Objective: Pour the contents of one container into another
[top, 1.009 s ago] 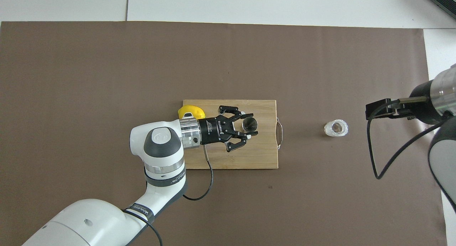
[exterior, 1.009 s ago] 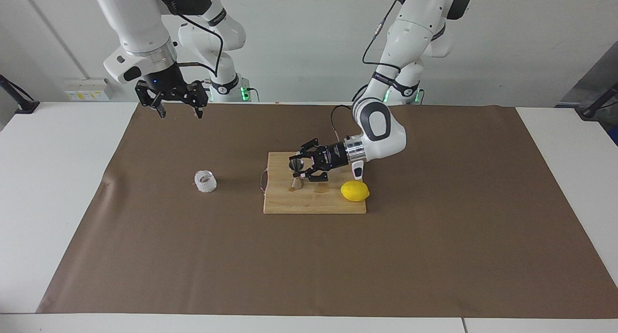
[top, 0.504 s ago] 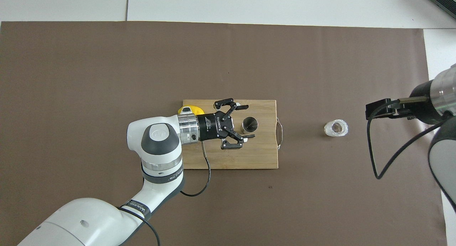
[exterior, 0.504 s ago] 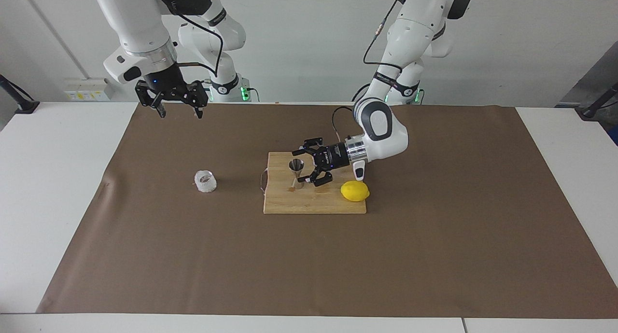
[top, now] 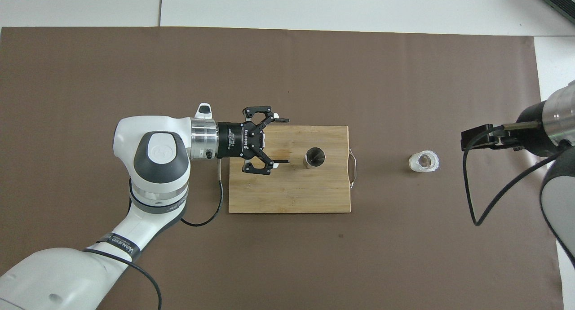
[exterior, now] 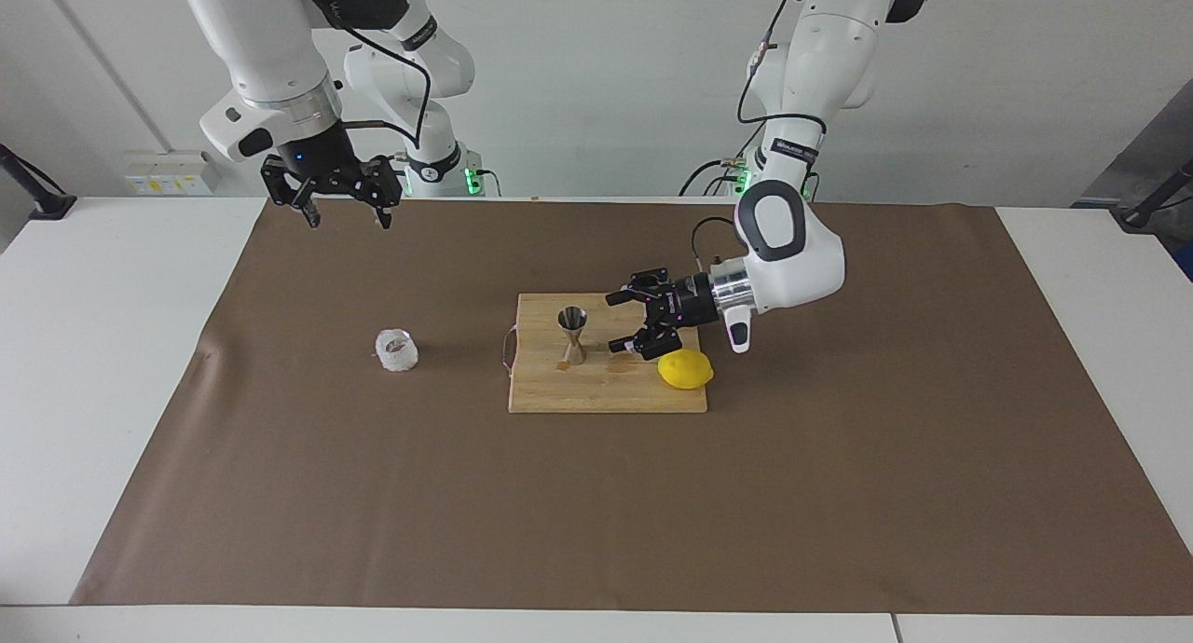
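Since a second ago the left gripper has let go of the steel jigger and pulled back toward the left arm's end of the wooden cutting board; fingers now spread wide, holding nothing, horizontal, pointing at the jigger with a clear gap between them. Jigger stands upright on the board, toward the right arm's end, same spot as before. Lemon sits at the board's corner on the left arm's end, away from the robots, just below the gripper in the facing view; overhead the arm hides it. Frosted glass cup stands upright on the brown mat, well apart from the board toward the right arm's end of the bench, unmoved. Right gripper waits raised over the mat, toward the right arm's end, fingers wide apart, empty. Board's wire handle faces the cup.
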